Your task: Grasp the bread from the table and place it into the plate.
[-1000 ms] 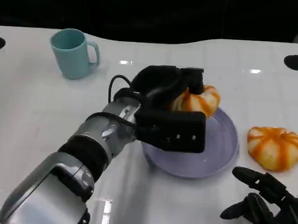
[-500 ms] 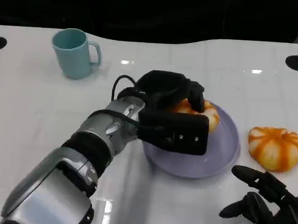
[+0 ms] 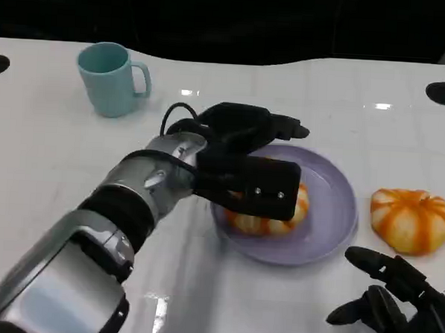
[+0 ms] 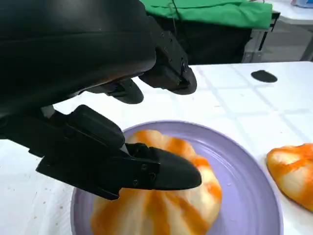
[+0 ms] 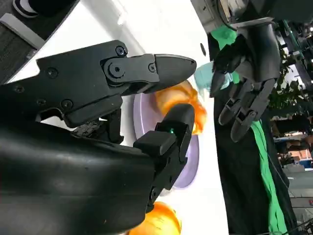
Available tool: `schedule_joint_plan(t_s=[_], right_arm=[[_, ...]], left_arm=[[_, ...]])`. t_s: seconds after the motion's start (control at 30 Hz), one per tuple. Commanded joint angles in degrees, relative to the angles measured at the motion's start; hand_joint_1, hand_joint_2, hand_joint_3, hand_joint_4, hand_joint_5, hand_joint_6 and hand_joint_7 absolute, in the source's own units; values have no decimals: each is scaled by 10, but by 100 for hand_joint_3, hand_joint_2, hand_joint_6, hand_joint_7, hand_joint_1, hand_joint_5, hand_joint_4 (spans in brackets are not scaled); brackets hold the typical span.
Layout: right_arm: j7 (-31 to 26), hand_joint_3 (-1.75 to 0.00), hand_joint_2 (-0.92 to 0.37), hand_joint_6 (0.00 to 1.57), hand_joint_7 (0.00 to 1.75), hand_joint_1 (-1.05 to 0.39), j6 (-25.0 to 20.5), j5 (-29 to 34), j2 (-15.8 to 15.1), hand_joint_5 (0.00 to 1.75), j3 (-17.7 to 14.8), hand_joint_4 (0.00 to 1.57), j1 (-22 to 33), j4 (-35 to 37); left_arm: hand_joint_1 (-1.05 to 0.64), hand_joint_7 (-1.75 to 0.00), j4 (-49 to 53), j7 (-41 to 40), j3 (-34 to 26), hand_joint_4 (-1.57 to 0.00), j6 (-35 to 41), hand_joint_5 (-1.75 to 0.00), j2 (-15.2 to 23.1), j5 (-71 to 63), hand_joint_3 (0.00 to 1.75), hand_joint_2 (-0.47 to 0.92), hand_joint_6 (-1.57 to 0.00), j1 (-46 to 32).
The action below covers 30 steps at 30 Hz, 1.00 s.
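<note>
Now the left robot hand (image 3: 245,156) hangs over the purple plate (image 3: 332,217) with its fingers spread apart and holding nothing. In the left wrist view one finger (image 4: 161,169) reaches across just above the bread (image 4: 161,205), and the others stretch out toward the far side of the plate (image 4: 244,166); whether that low finger touches the crust I cannot tell. The bread (image 3: 268,217) lies inside the plate, on its left half, partly hidden under the hand's black shell. So the placing step looks done, and the release with it, judging by the open fingers and the bread sitting flat on the plate.

The right robot hand (image 3: 398,310) rests low at the near right of the worktop (image 3: 58,165), fingers loosely apart and empty, near the plate's near right edge but apart from it.

A second bun (image 3: 411,219), striped orange like the first, sits on the worktop just right of the plate. A teal mug (image 3: 111,79) stands at the far left, well apart from everything.

What the next move calls for, I judge, is a clean lift of the left hand up and back to the left, keeping the low finger clear of the bread so it is not dragged off the plate. If the second bun also counts as bread to be placed, the right hand is the nearer one to reach it.
</note>
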State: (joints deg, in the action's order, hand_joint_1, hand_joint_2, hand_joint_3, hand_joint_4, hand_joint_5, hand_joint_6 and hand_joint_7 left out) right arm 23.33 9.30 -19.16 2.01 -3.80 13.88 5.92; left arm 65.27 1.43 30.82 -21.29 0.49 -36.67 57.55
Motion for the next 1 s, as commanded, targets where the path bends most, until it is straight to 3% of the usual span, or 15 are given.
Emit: schedule_joint_plan(t_s=[0.03, 0.33, 0.47, 0.53, 0.6, 0.67, 0.8, 1.0], right_arm=[[5, -28, -92, 82, 59, -75, 6, -4, -8, 115, -6, 70, -1, 4], [0, -28, -92, 83, 60, -75, 6, 1, -7, 115, -5, 71, 2, -1], [4, -29, -92, 82, 59, -75, 11, 0, -8, 115, -6, 70, 0, 5], [5, -30, -92, 82, 59, -75, 12, -2, -8, 115, -8, 70, -2, 7], [4, -29, -92, 82, 60, -75, 10, -3, -7, 115, -9, 70, -2, 7], [4, -29, -92, 83, 60, -75, 10, -4, -7, 115, -9, 70, -2, 7], [9, -29, -92, 82, 59, -75, 13, -4, -11, 114, -11, 70, -4, 12], [15, -29, -92, 82, 59, -76, 13, -7, -11, 114, -13, 71, -7, 16]], left_arm=[[-87, -3, -21, 27, -10, -27, -8, -28, 22, 14, 49, 92, -40, 12], [-78, -3, -83, 67, -46, -34, -19, -27, 53, 60, 45, 92, -45, -23], [-67, -5, -175, 142, -163, -43, -33, -32, 52, 238, 40, 92, -51, -123], [-64, -6, -217, 168, -192, -49, -16, -37, 49, 291, 42, 92, -54, -161], [-63, -5, -247, 186, -207, -47, -1, -52, 48, 320, 46, 92, -55, -183], [-62, -5, -264, 193, -210, -45, 10, -58, 48, 325, 47, 92, -56, -191], [-60, -5, -390, 260, -297, -46, 185, -68, 19, 519, 51, 92, -58, -290], [-59, -10, -500, 244, -350, -51, 310, -104, -13, 631, 47, 92, -68, -363]])
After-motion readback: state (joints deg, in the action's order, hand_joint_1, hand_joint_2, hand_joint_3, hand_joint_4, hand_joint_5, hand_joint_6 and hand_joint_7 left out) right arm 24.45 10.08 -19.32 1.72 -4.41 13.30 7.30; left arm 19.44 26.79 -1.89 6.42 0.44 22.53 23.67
